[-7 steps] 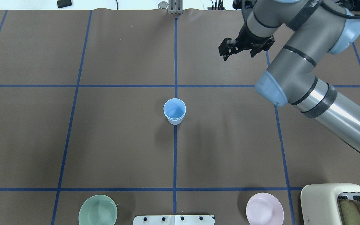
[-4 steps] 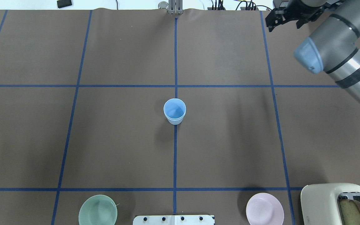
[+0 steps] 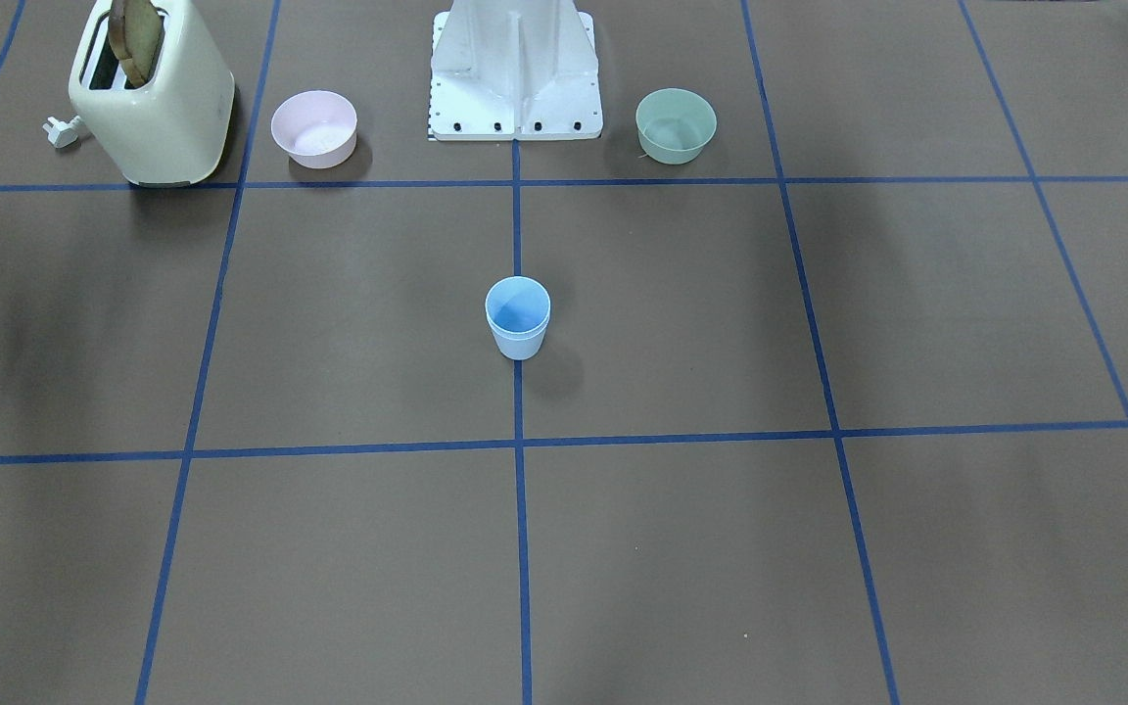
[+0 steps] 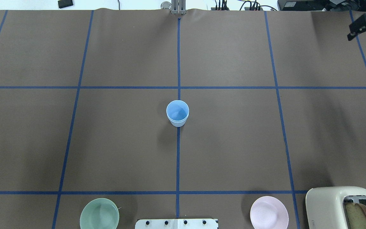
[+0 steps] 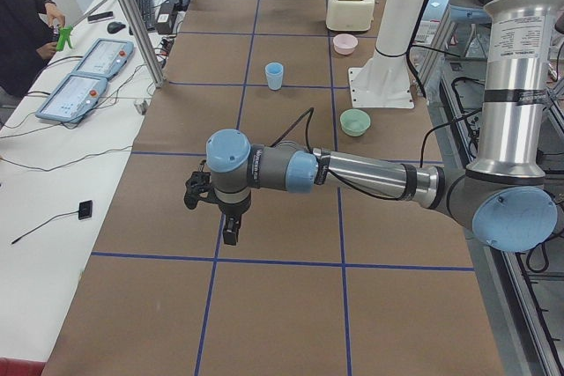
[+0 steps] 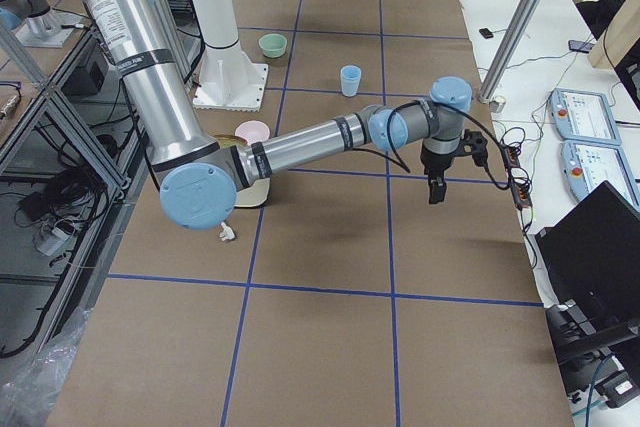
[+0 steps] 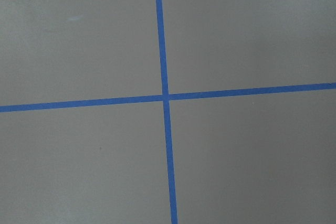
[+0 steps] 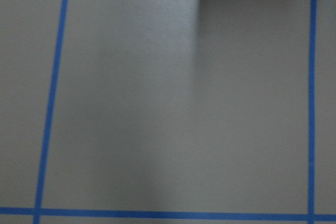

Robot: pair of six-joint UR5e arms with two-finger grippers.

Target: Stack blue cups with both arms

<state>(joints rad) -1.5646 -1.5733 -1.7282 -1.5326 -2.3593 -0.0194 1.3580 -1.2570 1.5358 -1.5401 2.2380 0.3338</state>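
The blue cups (image 4: 177, 113) stand upright at the table's middle on the centre tape line, one nested in the other, with a double rim showing; they also show in the front view (image 3: 518, 318). My right gripper (image 4: 364, 34) hovers at the far right edge, far from the cups, open and empty; it also shows in the right side view (image 6: 440, 182). My left gripper (image 5: 210, 220) shows in the left side view, high over the table's left end, far from the cups. It is open. Both wrist views show only bare mat and tape.
A cream toaster (image 4: 345, 208) with a slice of bread stands at the near right corner. A pink bowl (image 4: 269, 213) and a green bowl (image 4: 99, 214) flank the white pedestal base (image 4: 176, 223). Blue tape lines grid the brown mat.
My right arm has swung from right of the table's middle out to the far right edge, gripper still open. The cups have not moved.
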